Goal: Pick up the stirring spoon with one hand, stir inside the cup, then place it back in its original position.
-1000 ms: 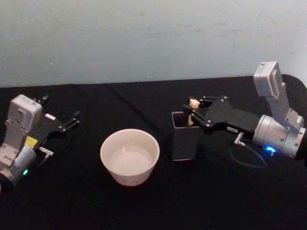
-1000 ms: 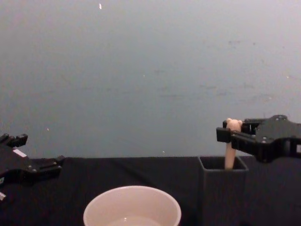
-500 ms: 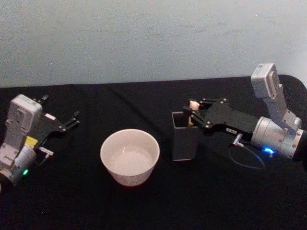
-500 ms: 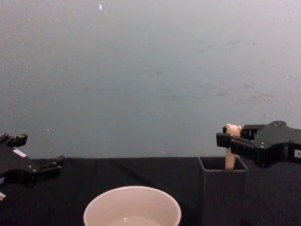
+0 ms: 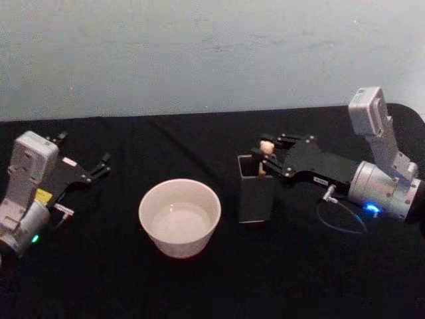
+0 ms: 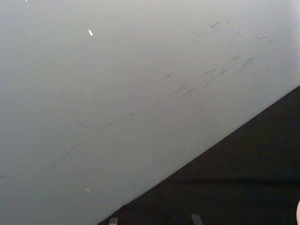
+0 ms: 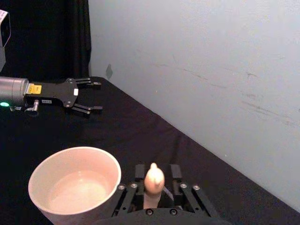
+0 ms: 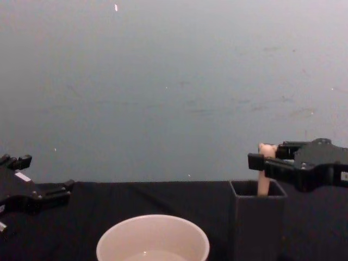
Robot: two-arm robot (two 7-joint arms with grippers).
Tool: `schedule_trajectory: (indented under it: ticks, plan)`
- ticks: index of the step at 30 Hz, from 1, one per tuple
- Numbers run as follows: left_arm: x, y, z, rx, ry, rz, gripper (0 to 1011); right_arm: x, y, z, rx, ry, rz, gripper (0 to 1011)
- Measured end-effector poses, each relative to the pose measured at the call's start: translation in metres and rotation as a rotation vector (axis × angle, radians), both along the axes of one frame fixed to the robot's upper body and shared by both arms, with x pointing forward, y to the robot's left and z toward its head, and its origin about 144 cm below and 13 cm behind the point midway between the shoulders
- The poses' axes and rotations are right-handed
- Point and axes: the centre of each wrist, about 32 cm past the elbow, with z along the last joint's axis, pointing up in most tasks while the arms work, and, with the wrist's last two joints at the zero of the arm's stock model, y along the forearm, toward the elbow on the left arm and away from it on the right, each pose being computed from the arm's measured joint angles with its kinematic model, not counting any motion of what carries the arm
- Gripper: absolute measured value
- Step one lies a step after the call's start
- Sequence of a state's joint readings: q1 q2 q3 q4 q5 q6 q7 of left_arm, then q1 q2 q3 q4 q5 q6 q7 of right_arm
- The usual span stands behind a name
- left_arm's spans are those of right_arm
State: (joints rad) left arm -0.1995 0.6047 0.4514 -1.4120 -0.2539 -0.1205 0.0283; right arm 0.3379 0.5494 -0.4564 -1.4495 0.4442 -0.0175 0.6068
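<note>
The stirring spoon (image 5: 265, 145) stands in the dark grey square holder (image 5: 255, 196), its beige bear-head top (image 8: 265, 148) poking out and leaning slightly. My right gripper (image 5: 265, 149) reaches in from the right above the holder's mouth. Its fingers (image 7: 140, 171) flank the handle with small gaps, so it is open. Left of the holder sits the cream cup (image 5: 179, 209), seen too in the chest view (image 8: 152, 236) and the right wrist view (image 7: 70, 183). My left gripper (image 5: 85, 149) rests open at the far left, away from both.
A black cloth (image 5: 199, 286) covers the table, with a pale wall close behind its back edge. A thin blue cable (image 5: 342, 224) loops below the right wrist. There is open cloth between the cup and the left arm and along the front.
The right gripper lowered the spoon deeper into the holder, then rose slightly. The spoon's top now leans a little right between the fingers. The left arm has not moved.
</note>
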Motion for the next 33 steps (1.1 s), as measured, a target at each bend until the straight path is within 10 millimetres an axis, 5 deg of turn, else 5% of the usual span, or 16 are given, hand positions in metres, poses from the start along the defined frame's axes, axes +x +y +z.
schedule_trajectory:
  ticks: [13, 23, 33]
  plan:
    - [0.000, 0.000, 0.000, 0.000, 0.000, 0.000, 1001, 0.000, 0.000, 0.000, 0.001, -0.002, 0.001, 760]
    - [0.000, 0.000, 0.000, 0.000, 0.000, 0.000, 1001, 0.000, 0.000, 0.000, 0.001, -0.002, 0.001, 1003]
    - [0.000, 0.000, 0.000, 0.000, 0.000, 0.000, 1001, 0.009, 0.001, 0.022, 0.074, -0.124, -0.011, 1002]
